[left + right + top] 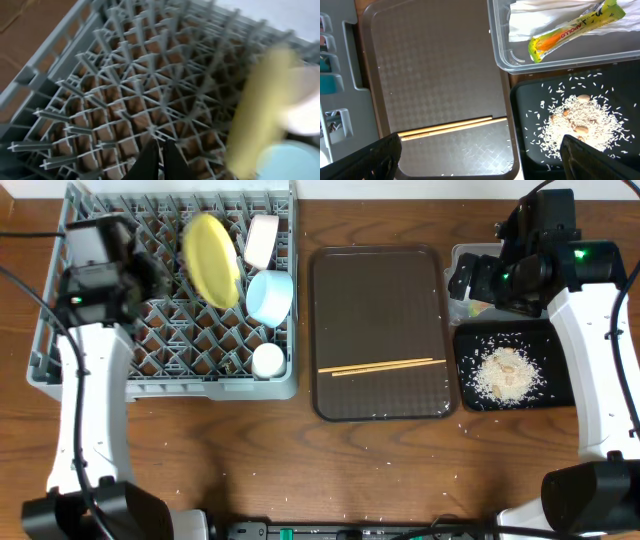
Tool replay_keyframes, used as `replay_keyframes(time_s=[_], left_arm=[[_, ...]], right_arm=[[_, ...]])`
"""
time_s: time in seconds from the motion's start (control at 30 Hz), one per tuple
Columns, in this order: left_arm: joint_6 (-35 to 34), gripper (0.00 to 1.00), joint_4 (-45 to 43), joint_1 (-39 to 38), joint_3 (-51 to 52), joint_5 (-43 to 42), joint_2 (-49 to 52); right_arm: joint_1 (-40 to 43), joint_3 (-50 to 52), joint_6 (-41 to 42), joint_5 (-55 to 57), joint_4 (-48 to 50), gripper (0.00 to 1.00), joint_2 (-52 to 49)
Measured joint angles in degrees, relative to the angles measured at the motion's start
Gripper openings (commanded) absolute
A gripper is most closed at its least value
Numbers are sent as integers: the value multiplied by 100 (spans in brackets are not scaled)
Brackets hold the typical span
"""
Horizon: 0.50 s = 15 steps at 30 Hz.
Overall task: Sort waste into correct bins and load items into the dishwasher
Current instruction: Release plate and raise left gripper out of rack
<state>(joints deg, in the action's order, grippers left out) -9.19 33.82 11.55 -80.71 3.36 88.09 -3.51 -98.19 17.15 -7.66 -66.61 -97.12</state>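
Observation:
The grey dishwasher rack (165, 330) at the left holds the yellow plate (211, 260) on edge, a white bowl (261, 240), a light-blue bowl (270, 297) and a small white cup (268, 360). My left gripper (161, 152) hovers shut and empty over bare rack pegs (125, 75), left of the blurred plate (260, 110). Two chopsticks (450, 127) lie on the brown tray (430, 65). My right gripper (480, 145) stands open by the clear tub's left edge. The clear tub (500, 55) holds the wrapper (575, 27) and napkin (535, 20). Rice crumbs (580, 120) lie in the black tray (525, 125).
The brown serving tray (380, 260) lies between the rack and the two bins, with a few stray rice grains on it. The right arm (540, 260) covers most of the clear tub (470, 252). Bare wooden table (330, 470) runs along the front.

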Motion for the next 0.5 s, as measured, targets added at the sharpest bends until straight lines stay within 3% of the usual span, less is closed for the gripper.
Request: replay_keyframes(time_s=[0.23,0.33,0.5], left_arm=[[-4,10,-94,160,0,-973,420],[22,17,-35,-219,0,-1272,411],[188,39,343,-1408,0,-1510,188]], right_arm=[[0,0,0,0,0,99,2],[0,0,0,2,0,99,2],[0,0,0,0,-2,99,0]])
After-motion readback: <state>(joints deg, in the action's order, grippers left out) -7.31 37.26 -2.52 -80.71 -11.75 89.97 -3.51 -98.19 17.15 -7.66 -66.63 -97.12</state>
